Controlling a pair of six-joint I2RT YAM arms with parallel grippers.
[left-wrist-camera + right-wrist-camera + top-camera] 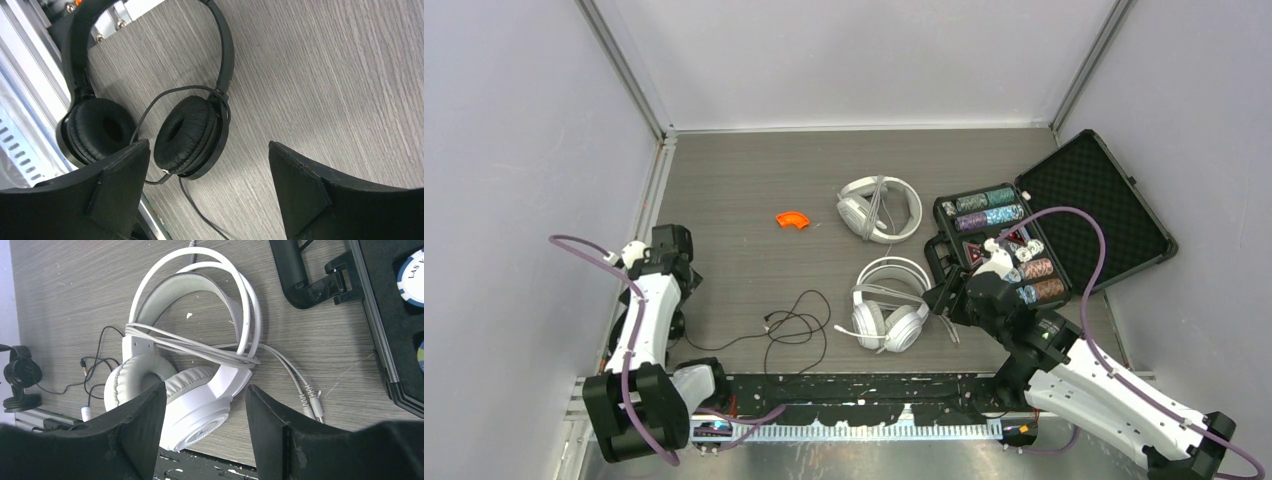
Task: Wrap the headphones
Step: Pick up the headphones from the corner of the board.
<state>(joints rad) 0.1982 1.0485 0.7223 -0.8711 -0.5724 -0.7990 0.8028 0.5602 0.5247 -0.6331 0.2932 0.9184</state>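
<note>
Two white headphones lie mid-table: a far pair (880,208) and a near pair (890,305). The near pair (200,400) has its white cord (200,347) looped across the headband, with the plugs (312,407) lying loose to the right. My right gripper (205,386) is open, its fingers either side of the near pair's lower cup and just above it. It also shows in the top view (944,298). The black headphones (190,132) lie flat by the front rail, and their black cord (796,325) sprawls loose. My left gripper (208,144) is open and empty above them.
An open black case (1094,200) with chips stands at the right, its handle (305,280) close to the near white pair. An orange piece (793,219) lies left of the far pair. The metal front rail (30,120) runs beside the black headphones.
</note>
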